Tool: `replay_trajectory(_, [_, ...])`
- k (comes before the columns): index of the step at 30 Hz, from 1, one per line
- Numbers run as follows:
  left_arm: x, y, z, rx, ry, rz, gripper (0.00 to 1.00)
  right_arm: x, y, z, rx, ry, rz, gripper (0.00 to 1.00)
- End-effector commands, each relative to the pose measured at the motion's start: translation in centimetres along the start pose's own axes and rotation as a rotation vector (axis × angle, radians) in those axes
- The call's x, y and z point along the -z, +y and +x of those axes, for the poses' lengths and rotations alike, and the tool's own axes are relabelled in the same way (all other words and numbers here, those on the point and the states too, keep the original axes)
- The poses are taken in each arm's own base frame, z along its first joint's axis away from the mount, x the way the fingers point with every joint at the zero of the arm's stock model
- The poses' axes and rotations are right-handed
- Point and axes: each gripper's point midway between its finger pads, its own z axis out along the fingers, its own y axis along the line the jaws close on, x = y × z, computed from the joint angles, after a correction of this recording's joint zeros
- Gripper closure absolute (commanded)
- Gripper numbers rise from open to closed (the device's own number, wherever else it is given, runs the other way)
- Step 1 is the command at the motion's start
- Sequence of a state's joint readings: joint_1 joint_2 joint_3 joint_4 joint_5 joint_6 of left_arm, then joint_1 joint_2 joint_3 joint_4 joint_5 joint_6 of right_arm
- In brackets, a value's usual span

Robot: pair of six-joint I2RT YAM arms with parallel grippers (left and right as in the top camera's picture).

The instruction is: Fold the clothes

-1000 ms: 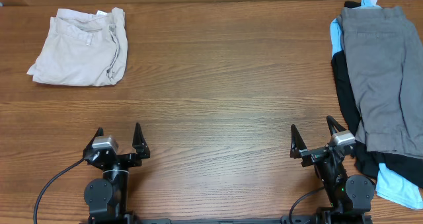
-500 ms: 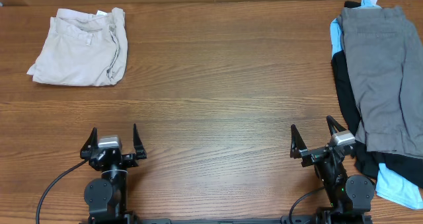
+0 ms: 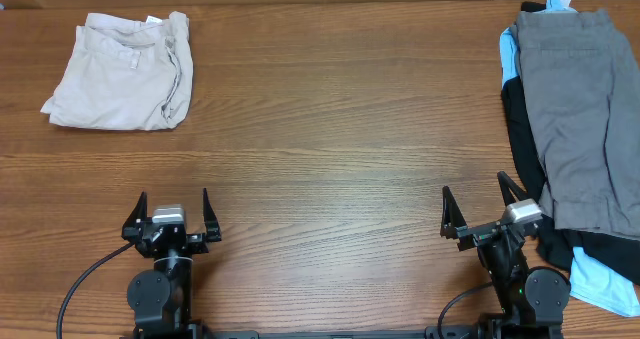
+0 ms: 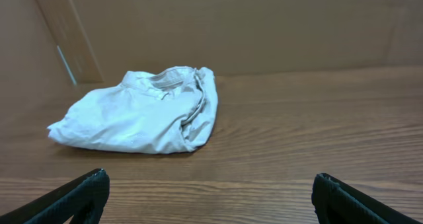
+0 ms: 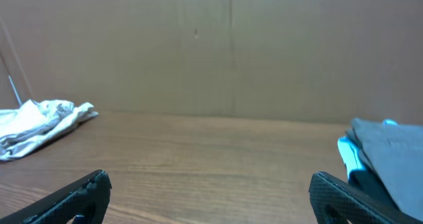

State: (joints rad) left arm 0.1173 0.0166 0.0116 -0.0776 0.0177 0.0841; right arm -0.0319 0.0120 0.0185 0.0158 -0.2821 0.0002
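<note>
Your left gripper (image 3: 172,197) is finishing a small turn at the near left edge of the table (image 3: 330,119): a second ago its fingers were angling off to the right, and now they are pointing squarely toward the far side, in line with the folded beige garment (image 3: 120,74) lying at the far left. Your right gripper (image 3: 476,193) is edging only slightly upward at the near right, close to the pile. Both tools are standing released, fingers spread wide and holding nothing, as the wrist views are also showing. The clothes are sitting untouched along the right edge: the grey shorts (image 3: 585,109) are lying flat on top, covering a black garment (image 3: 518,139) and a light-blue garment (image 3: 603,285) that are peeking out beneath. This is looking like the arms settling into a ready pose, not a reach. You are probably starting on the next piece, so the right arm is likely needing to go for the grey shorts first.
</note>
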Motion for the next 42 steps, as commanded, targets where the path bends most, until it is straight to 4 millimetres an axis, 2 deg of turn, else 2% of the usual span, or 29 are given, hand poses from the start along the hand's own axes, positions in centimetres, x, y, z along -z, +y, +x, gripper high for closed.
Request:
replay_trajectory(1, [0.1, -1.9, -0.5, 0.038, -0.029, 0.108, 0.0, 0.0, 1.1, -0.2, 0.003, -0.018, -0.061, 0.0])
replay_trajectory(4, [0.5, -3.8, -1.1, 0.034, -0.053, 0.221, 0.0, 0.1, 1.6, -0.4, 0.007, -0.024, -0.093, 0.0])
replay_trajectory(6, [0.6, -4.3, -1.5, 0.033, -0.067, 0.254, 0.0, 0.1, 1.7, -0.5, 0.008, -0.028, -0.096, 0.0])
replay_trajectory(9, [0.9, -4.5, -2.3, 0.055, -0.083, 0.266, 0.0, 0.1, 1.7, -1.0, 0.015, -0.045, -0.097, 0.0])
replay_trajectory(13, [1.5, -4.3, -4.7, 0.056, -0.123, 0.264, 0.0, 0.4, 1.8, -2.9, 0.028, -0.082, -0.095, 0.0])
replay_trajectory(19, [2.5, -3.9, -9.0, 0.05, -0.164, 0.262, 0.0, 0.9, 2.3, -6.8, 0.051, -0.146, -0.099, 0.0])
replay_trajectory(26, [2.1, -3.5, -14.1, 0.072, -0.119, 0.266, 0.0, 0.7, 2.2, -13.6, 0.071, -0.193, -0.071, 0.0])
replay_trajectory(31, [0.5, -3.2, -18.0, 0.08, -0.059, 0.273, 0.0, -1.4, 1.7, -17.9, 0.065, -0.139, -0.06, 0.0])
replay_trajectory(36, [-1.6, -2.9, -21.8, 0.09, 0.013, 0.279, 0.0, -5.1, 0.8, -21.1, 0.062, -0.002, -0.05, 0.0])
replay_trajectory(39, [-3.0, -2.8, -23.3, 0.099, 0.071, 0.281, 0.0, -7.5, -0.1, -22.1, 0.029, 0.098, -0.035, 0.0])
replay_trajectory(42, [-4.6, -2.7, -24.2, 0.109, 0.148, 0.283, 0.0, -10.1, -1.2, -22.2, -0.007, 0.213, -0.011, 0.0])
